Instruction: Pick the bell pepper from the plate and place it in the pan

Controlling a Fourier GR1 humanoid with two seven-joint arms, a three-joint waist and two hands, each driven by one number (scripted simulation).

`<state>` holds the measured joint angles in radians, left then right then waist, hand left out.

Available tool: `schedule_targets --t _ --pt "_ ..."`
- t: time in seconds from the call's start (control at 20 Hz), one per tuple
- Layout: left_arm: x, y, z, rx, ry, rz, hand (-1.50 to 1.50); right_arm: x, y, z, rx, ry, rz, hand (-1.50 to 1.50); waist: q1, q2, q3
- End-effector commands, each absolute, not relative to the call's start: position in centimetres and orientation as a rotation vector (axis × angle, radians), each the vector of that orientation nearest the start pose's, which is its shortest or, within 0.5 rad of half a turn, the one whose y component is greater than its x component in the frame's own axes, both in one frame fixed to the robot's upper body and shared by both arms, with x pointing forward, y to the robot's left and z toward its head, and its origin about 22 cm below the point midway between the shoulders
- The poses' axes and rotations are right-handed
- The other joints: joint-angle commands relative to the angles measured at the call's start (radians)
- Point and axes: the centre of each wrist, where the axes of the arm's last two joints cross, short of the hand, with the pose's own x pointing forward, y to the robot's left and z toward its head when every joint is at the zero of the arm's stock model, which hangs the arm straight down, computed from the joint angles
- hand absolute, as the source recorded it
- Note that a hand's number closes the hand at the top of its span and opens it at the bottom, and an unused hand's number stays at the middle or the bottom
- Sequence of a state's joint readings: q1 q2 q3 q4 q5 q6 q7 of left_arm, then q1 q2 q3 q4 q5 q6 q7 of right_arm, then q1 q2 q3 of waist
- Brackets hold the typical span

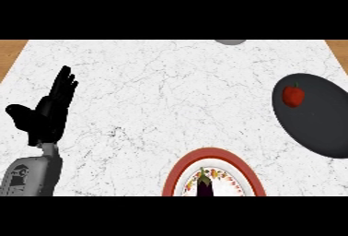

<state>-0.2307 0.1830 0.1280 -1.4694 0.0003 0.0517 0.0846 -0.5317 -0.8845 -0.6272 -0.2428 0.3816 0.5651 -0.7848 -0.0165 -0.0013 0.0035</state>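
One view only, from the robot's head, looking steeply down on the white marble counter (170, 92). Near edge of the view cuts a red-rimmed plate (178, 173); right edge cuts a dark pan (319, 124); far edge clips a grey object (231, 41). Wood shows at both far corners. Left forearm (31, 177) enters from the near left. Moderately close.

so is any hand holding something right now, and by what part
Nothing is held. The left hand is open, fingers up, at the left; the right hand is out of view. The pepper lies in the pan.
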Motion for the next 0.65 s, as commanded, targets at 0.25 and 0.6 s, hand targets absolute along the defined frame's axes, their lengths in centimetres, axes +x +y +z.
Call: schedule_targets --t 0.25,0.6 --pt "28.9 29.4 4.7 0.234 -1.604 -0.009 0.00 18.1 -61.9 10.9 -0.107 -1.761 0.264 -1.50 -0.030 -0.009 -0.001" --pt "28.1 28.5 3.9 0.226 -1.600 -0.021 0.00 16.9 -61.9 10.5 -0.141 -1.726 0.307 -1.50 -0.017 -0.006 -0.001"
